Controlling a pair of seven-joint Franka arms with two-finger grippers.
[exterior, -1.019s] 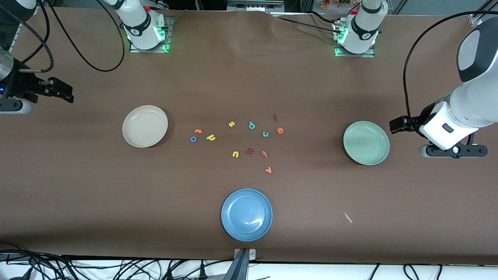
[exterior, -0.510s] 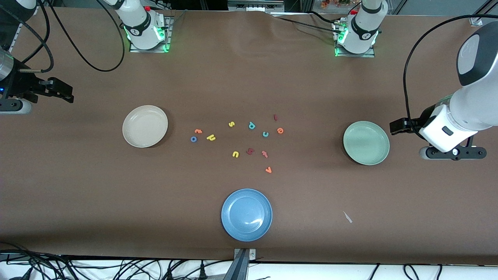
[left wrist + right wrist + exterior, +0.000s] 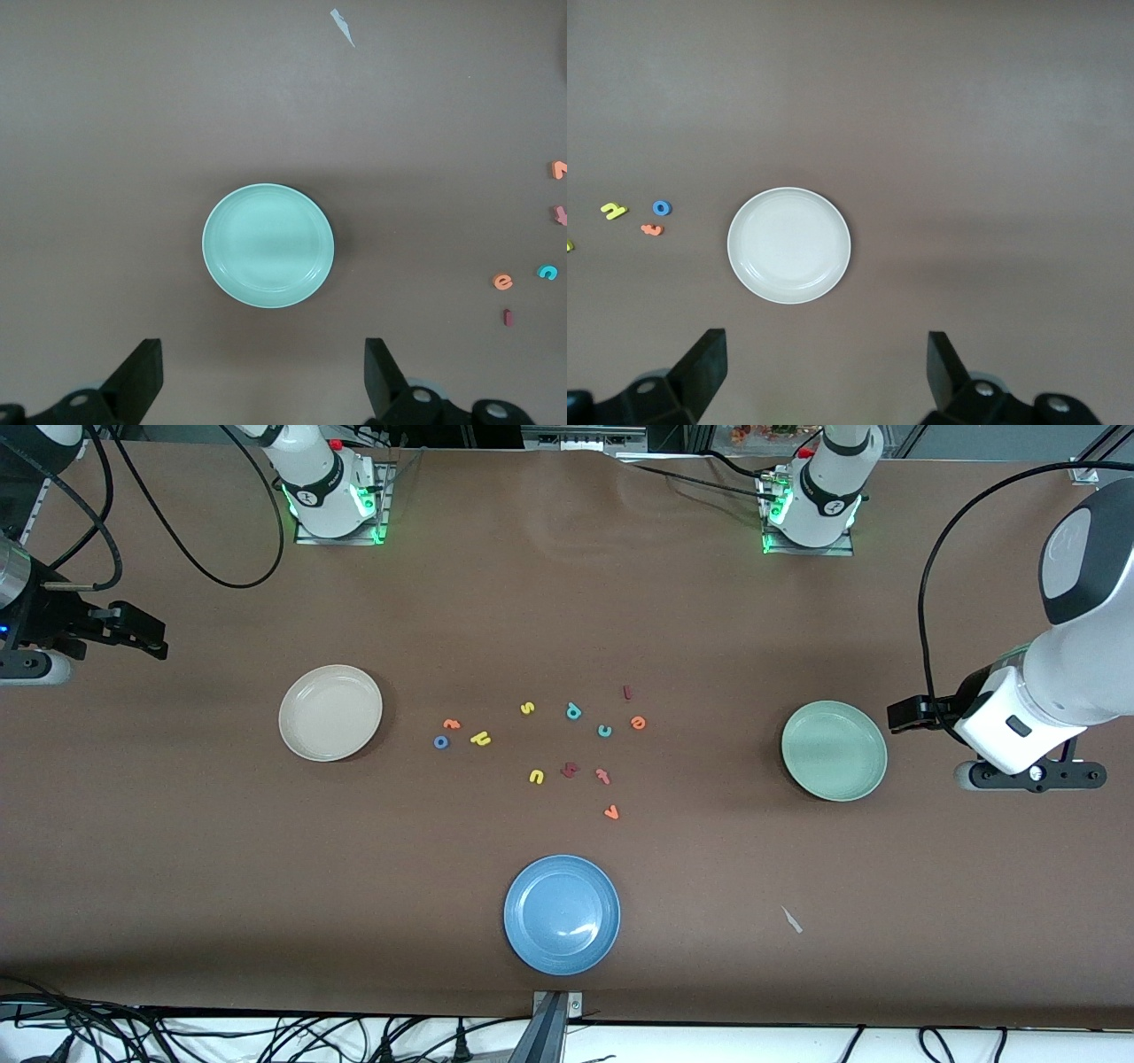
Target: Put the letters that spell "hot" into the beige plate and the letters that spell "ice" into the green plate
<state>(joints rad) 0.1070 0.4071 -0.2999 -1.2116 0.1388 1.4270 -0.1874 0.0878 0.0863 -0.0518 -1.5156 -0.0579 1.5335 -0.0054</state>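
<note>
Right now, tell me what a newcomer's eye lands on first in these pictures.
Three plates stand out: the beige plate toward the right arm's end, the green plate toward the left arm's end, and a blue plate nearest the front camera. Between them lies a scatter of small foam letters. No plate holds a letter.

A robotics lab. Two white arms are bolted on metal base plates (image 3: 337, 536) with glowing green lights along the bench's (image 3: 567, 602) edge farthest from the front camera. The bench is covered in plain brown sheeting. Black cables (image 3: 177, 531) loop across it, and more tangle below its near edge.
</note>
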